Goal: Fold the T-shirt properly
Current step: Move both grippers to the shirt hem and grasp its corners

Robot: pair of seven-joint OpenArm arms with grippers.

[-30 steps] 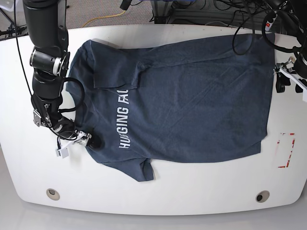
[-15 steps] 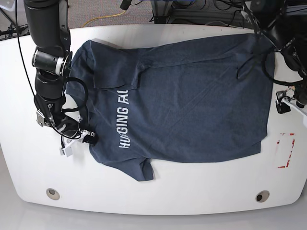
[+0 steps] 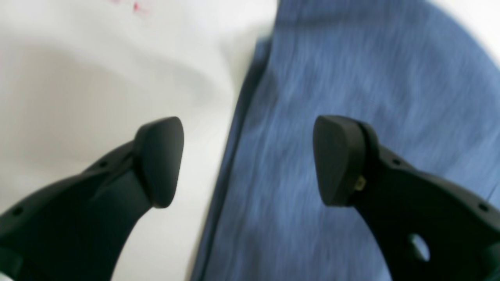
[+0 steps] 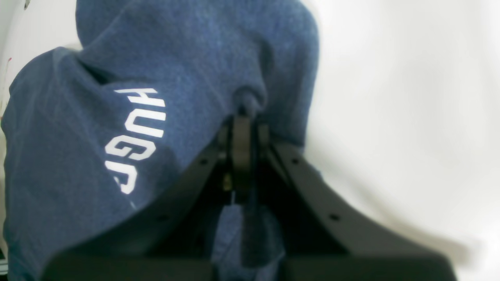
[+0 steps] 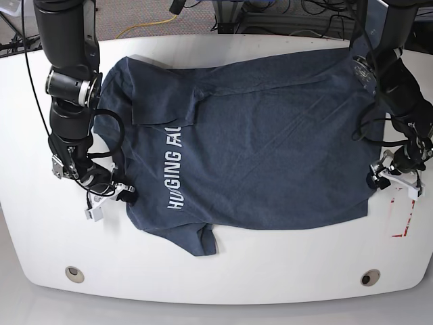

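Note:
The dark navy T-shirt [image 5: 270, 149] lies spread on the white table [image 5: 223, 264], with the white lettering [image 5: 176, 172] facing up and the upper sleeve folded in. My right gripper [image 5: 126, 195] is at the shirt's left edge, shut on a pinch of its fabric. The right wrist view shows that gripper [image 4: 242, 113] closed on the cloth beside the letters "HUG" [image 4: 136, 128]. My left gripper [image 5: 376, 180] is at the hem's right edge near the front corner. In the left wrist view this gripper [image 3: 248, 160] is open, and the T-shirt's [image 3: 351, 78] edge runs between its fingers.
A red-and-white tape mark [image 5: 404, 211] lies on the table just right of my left gripper. Two round holes [image 5: 75, 273] [image 5: 369, 277] sit near the table's front edge. Cables and stands crowd the back edge [image 5: 284, 17].
My left arm has swung from the far right corner down along the hem to its front part. My right gripper has shifted slightly right, still holding the shirt's edge.

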